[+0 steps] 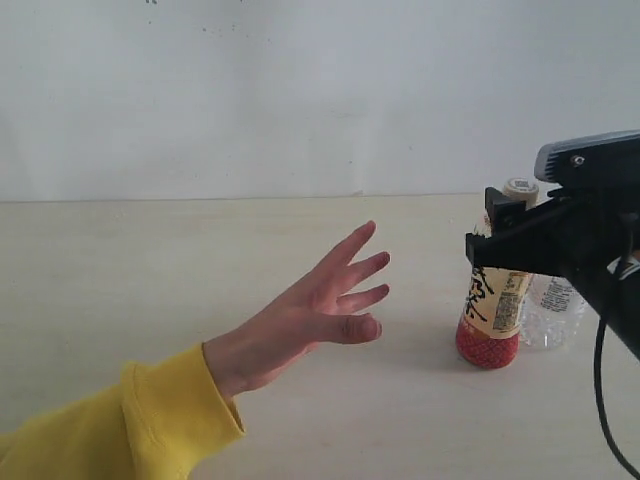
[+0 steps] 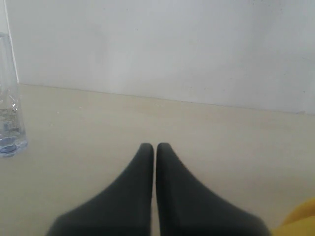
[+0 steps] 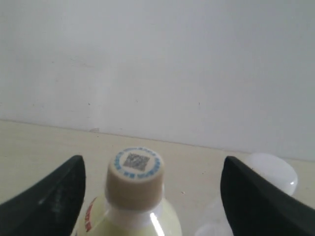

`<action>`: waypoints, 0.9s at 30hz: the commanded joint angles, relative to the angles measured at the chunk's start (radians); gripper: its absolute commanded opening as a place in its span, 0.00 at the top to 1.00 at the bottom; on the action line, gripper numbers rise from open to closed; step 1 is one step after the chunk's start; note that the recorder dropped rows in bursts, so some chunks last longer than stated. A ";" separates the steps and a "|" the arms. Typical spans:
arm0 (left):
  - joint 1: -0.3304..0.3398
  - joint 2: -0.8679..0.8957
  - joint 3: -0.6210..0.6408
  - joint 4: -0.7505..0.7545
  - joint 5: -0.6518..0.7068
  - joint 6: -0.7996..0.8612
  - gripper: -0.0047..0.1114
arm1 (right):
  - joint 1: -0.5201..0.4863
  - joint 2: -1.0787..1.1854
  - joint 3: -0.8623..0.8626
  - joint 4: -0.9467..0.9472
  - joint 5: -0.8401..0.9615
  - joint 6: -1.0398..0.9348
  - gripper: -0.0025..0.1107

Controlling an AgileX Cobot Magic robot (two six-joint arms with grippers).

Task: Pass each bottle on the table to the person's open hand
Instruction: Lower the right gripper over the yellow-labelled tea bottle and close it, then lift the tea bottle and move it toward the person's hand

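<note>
You've got a plain white matte wall [image 1: 300, 90] behind a broad, pale beige wood-look table [image 1: 120, 270], flat and matte. On the right of the exterior view, the black right gripper [image 1: 487, 228] sits at the neck of the yellow drink bottle [image 1: 492, 310]. In its wrist view the jaws are spread wide either side of the cap and touch nothing. A bright yellow fleece sleeve [image 1: 150, 420] comes in from the lower left. The person's hand [image 1: 310, 315] is bare, with fingers spread, above the table and well apart from the bottles. The left gripper [image 2: 155, 146] has smooth black tapered fingers pressed together with nothing between them, well above bare tabletop. The yellow drink bottle stands upright with a red textured base and a beige label bearing dark vertical characters you can't read. Just behind it to the right is the clear crinkled bottle [image 1: 552, 315], with a rounded white cap [image 3: 273, 172]. The bluish clear bottle [image 2: 9, 108] stands at the edge of the left wrist view, its top cut off. The beige ribbed cap [image 3: 135, 177] carries a blue-ringed QR code [image 3: 135, 161].
</note>
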 commanded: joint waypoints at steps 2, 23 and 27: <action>0.003 -0.003 -0.002 0.003 -0.001 -0.001 0.92 | -0.045 0.000 -0.009 -0.113 0.038 0.077 0.35; 0.003 -0.003 -0.002 0.003 -0.001 -0.001 0.92 | -0.045 0.057 -0.092 -0.043 0.096 0.017 0.88; 0.003 -0.003 -0.002 0.003 -0.001 -0.001 0.92 | -0.045 0.055 -0.092 -0.081 0.101 0.017 0.98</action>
